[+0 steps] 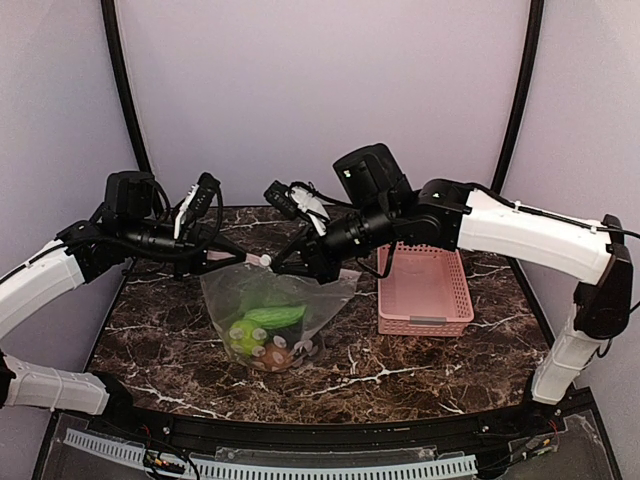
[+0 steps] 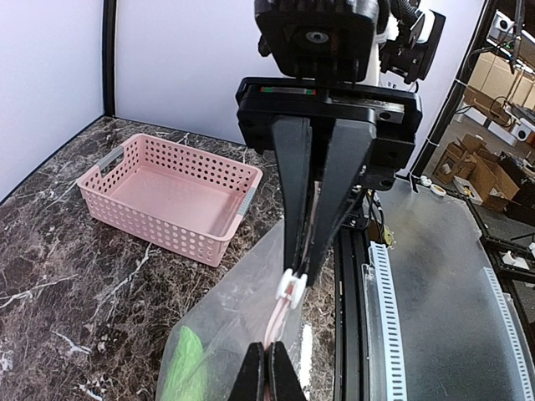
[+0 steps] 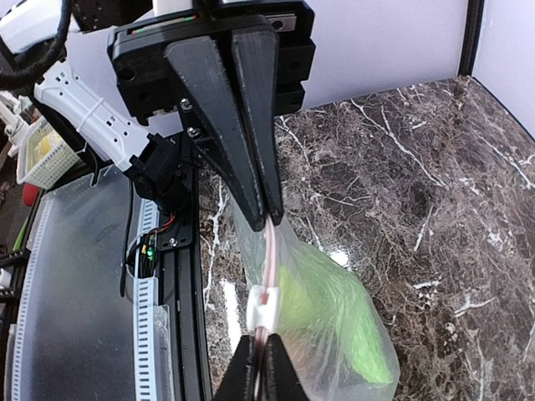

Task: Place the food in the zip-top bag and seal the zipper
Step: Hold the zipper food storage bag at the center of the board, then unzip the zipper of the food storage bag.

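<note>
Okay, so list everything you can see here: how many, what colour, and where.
clear plastic zip-top bag: one, clear, held up between the arms over the middle of the table
thin pink zipper strip: one, pink, along the bag's top edge
small white slider tab: one, white, on the strip
toy food pieces: several, mostly green, one brown, inside the bag
pink slotted plastic basket: one, pink, right of the bag, nothing in it
dark marble table: one, brown-black, white veins
left arm: one, black and white, jaws shut on the strip
right arm: one, black and white, jaws shut on the strip beside the slider
</note>
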Controlling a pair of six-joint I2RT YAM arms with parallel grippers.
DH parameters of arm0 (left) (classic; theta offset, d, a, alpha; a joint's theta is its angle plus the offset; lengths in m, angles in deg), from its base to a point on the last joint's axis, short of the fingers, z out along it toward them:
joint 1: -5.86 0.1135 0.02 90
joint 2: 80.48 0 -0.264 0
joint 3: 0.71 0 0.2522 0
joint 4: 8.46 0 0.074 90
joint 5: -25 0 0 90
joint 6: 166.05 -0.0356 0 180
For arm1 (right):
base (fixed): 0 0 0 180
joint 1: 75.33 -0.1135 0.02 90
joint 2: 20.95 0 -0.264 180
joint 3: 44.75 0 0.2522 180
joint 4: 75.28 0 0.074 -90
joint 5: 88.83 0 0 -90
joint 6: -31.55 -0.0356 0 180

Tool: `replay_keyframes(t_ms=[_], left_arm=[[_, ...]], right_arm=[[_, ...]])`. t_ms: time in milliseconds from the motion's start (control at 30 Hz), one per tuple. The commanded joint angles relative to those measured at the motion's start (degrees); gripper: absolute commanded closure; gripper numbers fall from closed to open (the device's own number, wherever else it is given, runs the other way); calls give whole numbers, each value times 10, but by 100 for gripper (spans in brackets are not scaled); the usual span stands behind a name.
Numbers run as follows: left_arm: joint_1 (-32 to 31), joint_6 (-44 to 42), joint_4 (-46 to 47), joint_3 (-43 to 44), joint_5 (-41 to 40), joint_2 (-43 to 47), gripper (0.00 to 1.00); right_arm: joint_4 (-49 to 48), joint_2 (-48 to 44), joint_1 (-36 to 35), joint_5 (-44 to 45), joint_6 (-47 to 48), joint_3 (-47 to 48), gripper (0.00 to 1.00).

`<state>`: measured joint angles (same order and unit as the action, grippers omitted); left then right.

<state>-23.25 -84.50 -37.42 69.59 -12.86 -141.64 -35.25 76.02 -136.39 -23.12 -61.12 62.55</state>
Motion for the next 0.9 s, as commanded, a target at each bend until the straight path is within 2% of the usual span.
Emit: replay_keyframes(t_ms=[0, 33, 67, 100, 133, 200, 267, 333, 433, 500, 533, 700, 767, 867], left_arm=[[3, -8, -19, 14, 23, 0, 97], [3, -8, -19, 17, 28, -5, 80], [2, -6, -18, 23, 29, -8, 69], [2, -3, -17, 28, 33, -16, 52], [1, 1, -17, 41, 37, -21, 45], [-3, 6, -18, 60, 45, -36, 26], [-12, 5, -19, 76, 42, -49, 17], [-23, 0, -31, 91, 38, -64, 14], [-38, -8, -47, 105, 41, -90, 16], [-44, -10, -50, 107, 43, -100, 23], [-45, -11, -51, 107, 46, -102, 31], [-49, -10, -51, 108, 58, -116, 49], [-51, -8, -50, 108, 64, -119, 65], [-52, -4, -42, 105, 75, -122, 81]], right_arm=[[-15, 5, 4, -5, -1, 11, 100], [-15, 4, 5, -6, -1, 12, 100], [-14, 4, 5, -8, 0, 12, 100], [-14, 3, 4, -10, 2, 12, 100], [-13, 3, 4, -14, 3, 12, 100], [-13, 2, 4, -19, 5, 11, 100], [-14, 1, 4, -21, 7, 8, 100], [-14, -1, 4, -22, 8, 6, 100], [-17, -6, 4, -23, 10, 3, 100], [-19, -8, 5, -22, 11, 0, 100], [-20, -10, 4, -22, 11, -1, 100], [-25, -13, 4, -23, 12, -7, 100], [-26, -13, 4, -22, 12, -8, 100], [-27, -15, 5, -20, 12, -8, 100]])
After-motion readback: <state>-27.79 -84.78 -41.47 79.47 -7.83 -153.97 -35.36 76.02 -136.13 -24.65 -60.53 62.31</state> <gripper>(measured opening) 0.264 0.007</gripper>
